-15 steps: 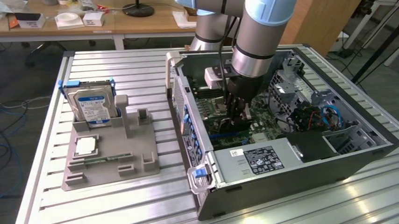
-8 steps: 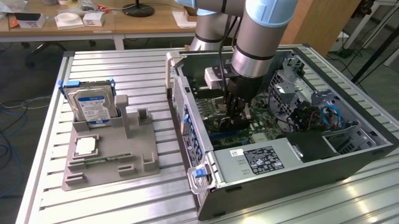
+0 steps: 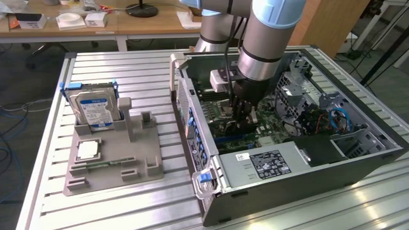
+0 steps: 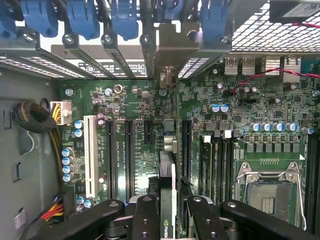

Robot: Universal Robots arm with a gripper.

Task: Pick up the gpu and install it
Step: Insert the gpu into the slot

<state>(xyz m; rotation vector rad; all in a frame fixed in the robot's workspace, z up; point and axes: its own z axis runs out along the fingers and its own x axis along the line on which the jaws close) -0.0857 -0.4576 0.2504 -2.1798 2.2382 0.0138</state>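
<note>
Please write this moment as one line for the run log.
stage: installing | tool: shut on gpu | position: inside open computer case, gpu edge-on over motherboard slots | hard drive: in stand on table

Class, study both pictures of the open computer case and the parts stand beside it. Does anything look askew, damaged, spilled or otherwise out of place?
Nothing stands out. The hand holds the gpu edge-on over the motherboard, its bracket in line with the rear slot openings. The hard drive stands upright in the grey parts stand. No spill or damage shows.
</note>
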